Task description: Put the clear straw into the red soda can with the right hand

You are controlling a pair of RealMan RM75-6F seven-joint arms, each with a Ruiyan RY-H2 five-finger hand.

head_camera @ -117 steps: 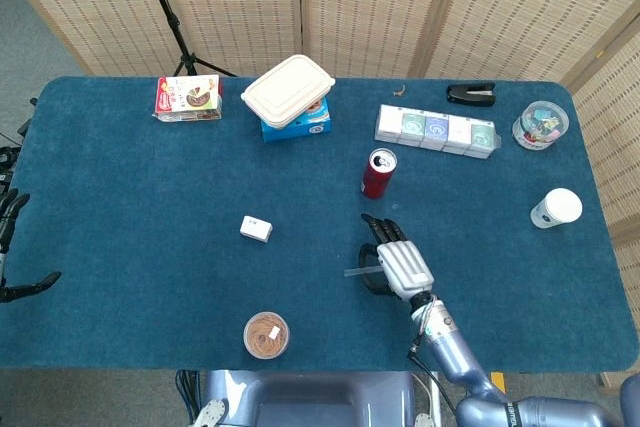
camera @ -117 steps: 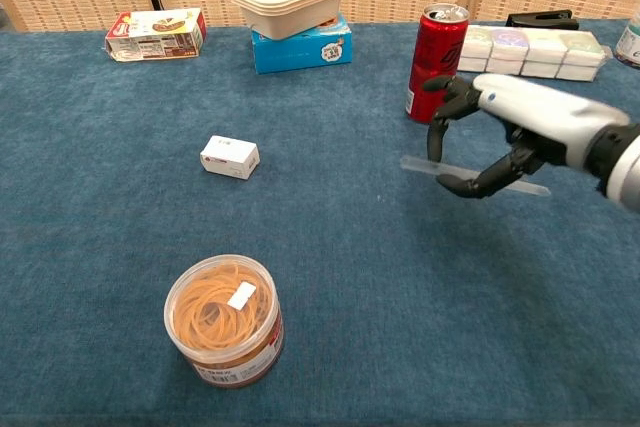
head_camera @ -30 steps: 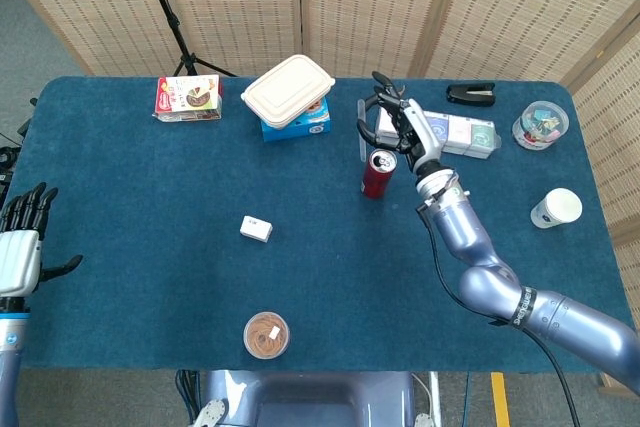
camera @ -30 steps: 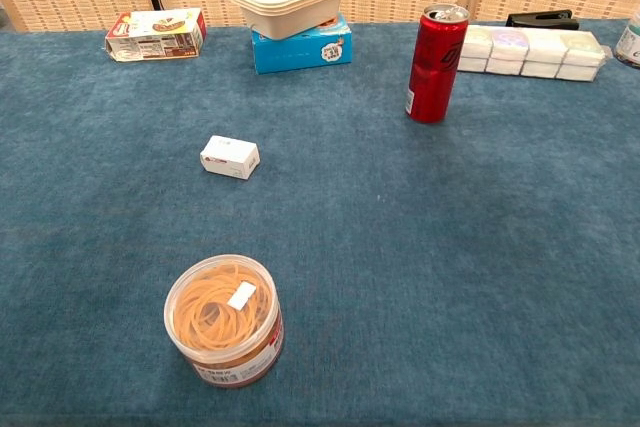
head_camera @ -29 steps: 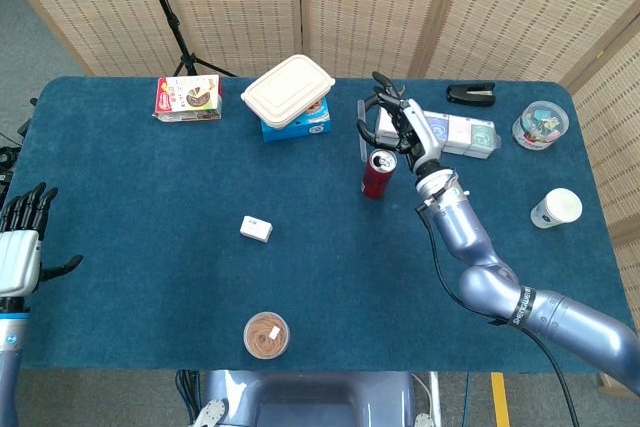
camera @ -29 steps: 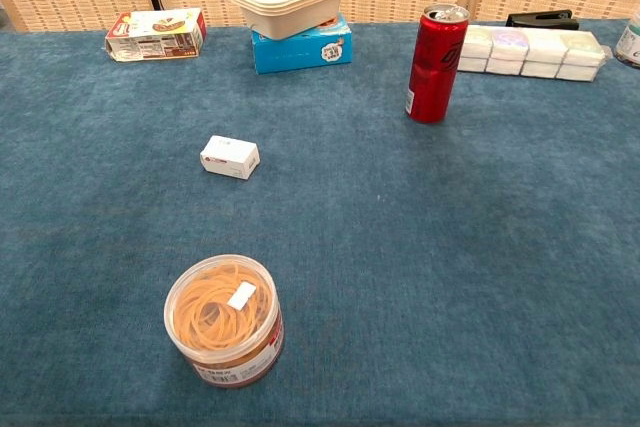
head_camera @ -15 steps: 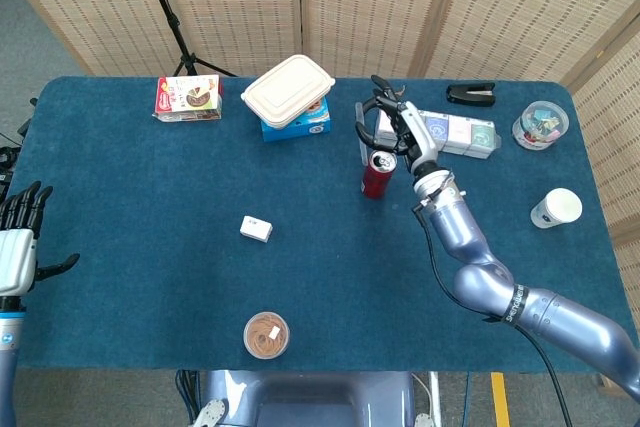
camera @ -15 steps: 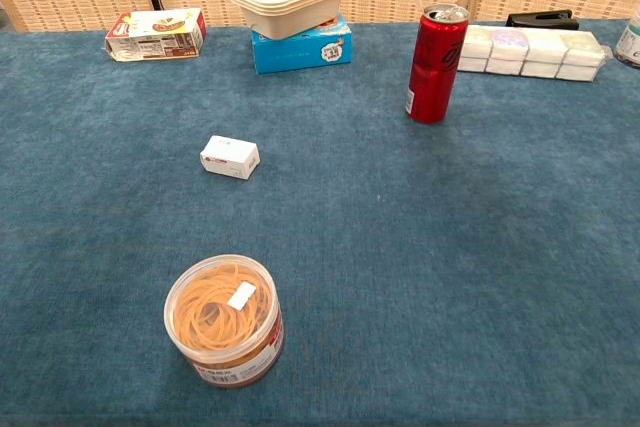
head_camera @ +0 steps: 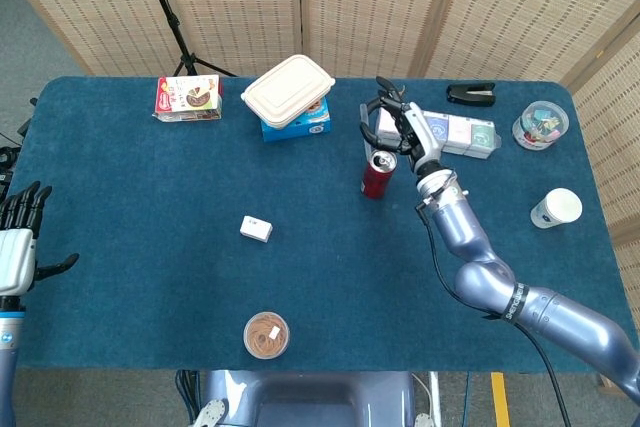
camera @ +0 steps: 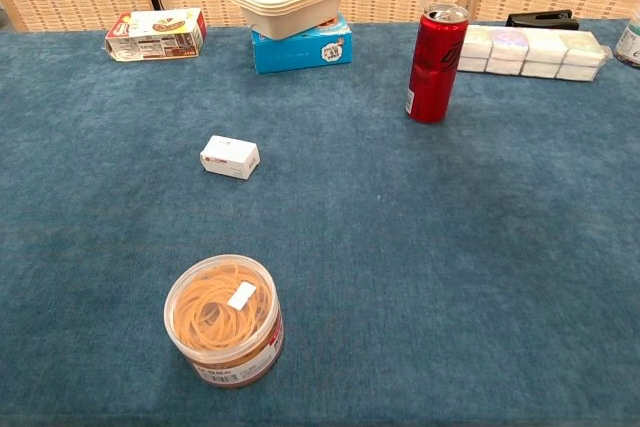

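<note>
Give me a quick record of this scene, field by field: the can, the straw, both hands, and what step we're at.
red soda can: upright on the blue table, top opened
clear straw: near-vertical, just above the can's top, not visibly inside
right robot hand: above the can, holds the straw
left robot hand: at the table's left edge, fingers apart, holds nothing
step: straw not yet inserted

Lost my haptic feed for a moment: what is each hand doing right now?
Left hand: open, fingers apart, holding nothing, at the table edge.
Right hand: holds the clear straw above the red soda can.
</note>
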